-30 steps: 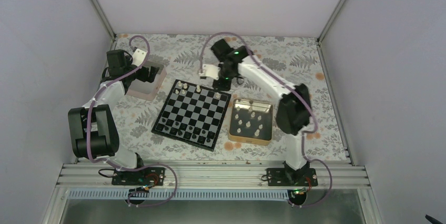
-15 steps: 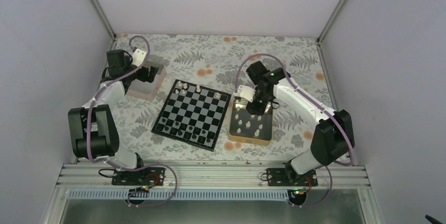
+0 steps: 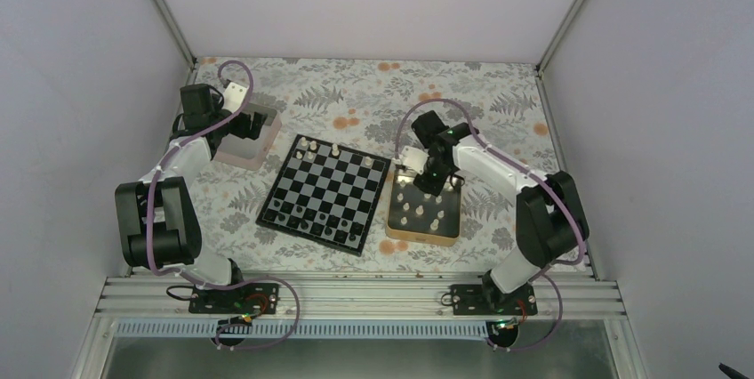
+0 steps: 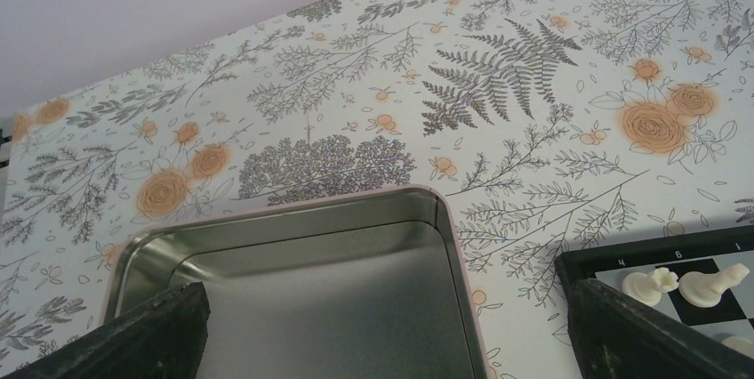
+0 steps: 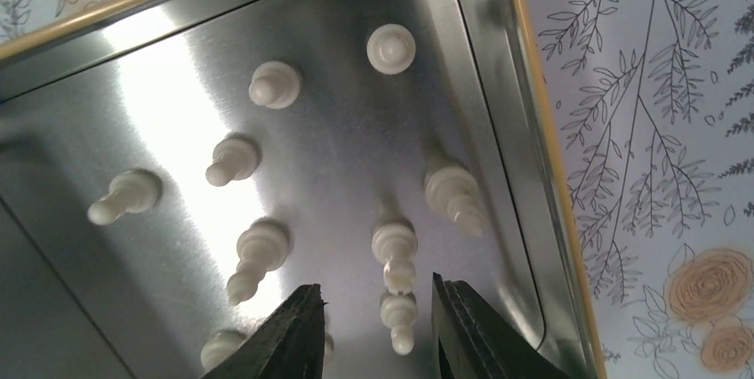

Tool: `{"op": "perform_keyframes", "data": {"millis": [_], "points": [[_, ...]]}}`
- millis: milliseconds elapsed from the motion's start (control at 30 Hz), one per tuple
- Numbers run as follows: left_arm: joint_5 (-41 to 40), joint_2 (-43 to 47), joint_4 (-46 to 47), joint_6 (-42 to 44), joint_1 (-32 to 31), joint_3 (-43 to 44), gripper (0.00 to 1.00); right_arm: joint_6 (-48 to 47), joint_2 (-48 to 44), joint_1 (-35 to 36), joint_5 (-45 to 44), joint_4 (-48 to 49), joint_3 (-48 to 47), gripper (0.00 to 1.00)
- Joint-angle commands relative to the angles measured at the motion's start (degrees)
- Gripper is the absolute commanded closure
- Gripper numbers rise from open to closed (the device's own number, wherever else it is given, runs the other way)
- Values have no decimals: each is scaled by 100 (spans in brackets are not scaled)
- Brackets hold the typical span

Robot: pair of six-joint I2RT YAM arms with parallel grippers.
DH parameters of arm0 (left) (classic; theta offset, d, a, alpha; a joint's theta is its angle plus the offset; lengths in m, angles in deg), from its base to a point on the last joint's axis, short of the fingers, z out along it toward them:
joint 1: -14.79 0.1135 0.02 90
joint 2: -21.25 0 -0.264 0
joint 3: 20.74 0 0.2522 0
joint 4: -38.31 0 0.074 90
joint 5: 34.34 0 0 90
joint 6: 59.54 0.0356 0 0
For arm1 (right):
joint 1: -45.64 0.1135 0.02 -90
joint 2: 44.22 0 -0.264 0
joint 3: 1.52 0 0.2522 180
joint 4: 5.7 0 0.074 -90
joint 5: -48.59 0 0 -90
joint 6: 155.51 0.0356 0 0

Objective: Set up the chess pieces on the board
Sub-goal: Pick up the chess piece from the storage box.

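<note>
Found left pincer released, jaws at full spread, hanging over pink-silver tin at the bench's left. Nothing held. No chessmen seen in the visible part of that tin. Judged parked there to leave the middle free for the other arm.

Noted board lying flat at centre, turned slightly askew. Observed a few chess pieces upright along its far rows and dark chessmen lined along the near rows. Judged set-up of the white side far from finished.

Located the remaining white chess pieces standing in gold tin, just right of the board. Found right pincer above the pieces in it, jaws partly apart, not yet around any piece. No contact visible, nothing grasped. Judged aligned for a pick-up, with the narrow gap kept to spare close neighbours.

Recorded bench covered in floral print, plain pale walls on three sides, metal rail at the near edge.
</note>
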Motion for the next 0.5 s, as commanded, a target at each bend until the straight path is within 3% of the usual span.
{"op": "perform_keyframes", "data": {"millis": [0,467], "points": [[-4,80,101,35,41,-51,0,58,255,-14,-77,318,-84,66],[108,-12,153,37,37,-66,0,28,539,-40,-255,534,-36,67]]}}
